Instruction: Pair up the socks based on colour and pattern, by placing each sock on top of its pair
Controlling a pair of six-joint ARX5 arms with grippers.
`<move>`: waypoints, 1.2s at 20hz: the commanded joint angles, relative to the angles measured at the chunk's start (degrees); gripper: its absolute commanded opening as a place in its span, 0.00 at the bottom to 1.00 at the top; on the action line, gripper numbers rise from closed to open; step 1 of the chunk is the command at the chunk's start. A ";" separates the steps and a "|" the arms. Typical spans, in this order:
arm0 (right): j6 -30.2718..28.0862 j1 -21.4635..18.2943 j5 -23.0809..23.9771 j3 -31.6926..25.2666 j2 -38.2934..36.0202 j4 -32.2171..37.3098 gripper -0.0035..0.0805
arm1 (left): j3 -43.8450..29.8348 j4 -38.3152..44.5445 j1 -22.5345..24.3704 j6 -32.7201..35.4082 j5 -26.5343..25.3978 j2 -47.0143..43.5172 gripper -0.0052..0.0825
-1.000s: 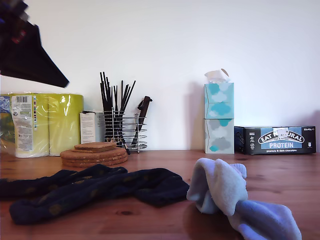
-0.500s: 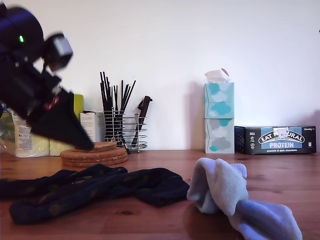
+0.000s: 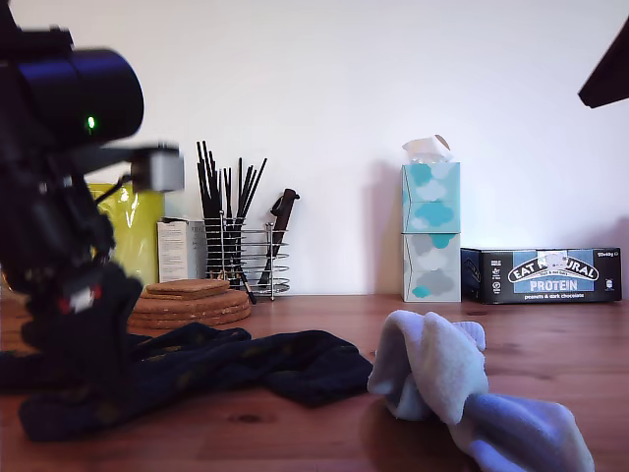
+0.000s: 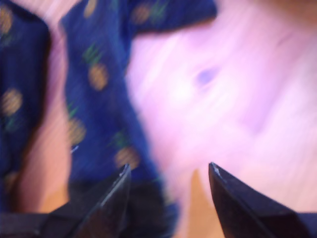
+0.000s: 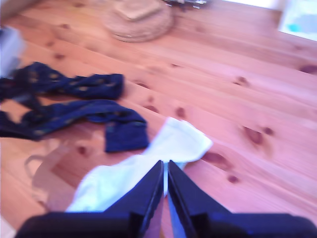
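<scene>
Low at the exterior view's left, over the dark socks: my first gripper (image 4: 168,173), jaws parted, nothing between them, one tip right above patterned navy cloth. Just below and beside it, the two navy socks (image 3: 226,369), yellow-spotted, stretched along the worktop (image 3: 550,344); one (image 5: 64,85) apart from the other (image 5: 74,116) in the second wrist view, crossing or touching only near one end, so not yet laid one upon the other. Likely step in hand: picking one up to lay on its match.

Further to the exterior view's right, touching the navy toe: the light blue socks (image 3: 442,383), bunched in one heap; whether two lie there, and how neatly stacked, not clear. High above them, my second gripper (image 5: 164,188), jaws closed or nearly so, nothing held; only a dark corner of that arm at the exterior view's upper right.

Behind, left to right in the exterior view: yellow paper rolls (image 3: 133,241), cork coasters (image 3: 192,305), wire rack of black sticks (image 3: 241,251), tissue boxes (image 3: 430,231), protein bar box (image 3: 550,275). All well back; nothing standing in the way except the socks' own overlap.
</scene>
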 commanded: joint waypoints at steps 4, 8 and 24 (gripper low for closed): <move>0.04 0.26 -1.73 0.02 0.22 0.98 0.03 | -0.68 1.01 0.26 0.15 -1.90 4.59 0.54; 0.17 0.26 -4.20 0.02 0.24 1.64 0.03 | 1.11 -0.98 -0.15 -3.34 -1.84 4.81 0.03; 0.20 2.25 -12.17 0.04 7.85 5.29 0.03 | 21.46 8.20 6.51 -57.31 45.55 4.87 0.03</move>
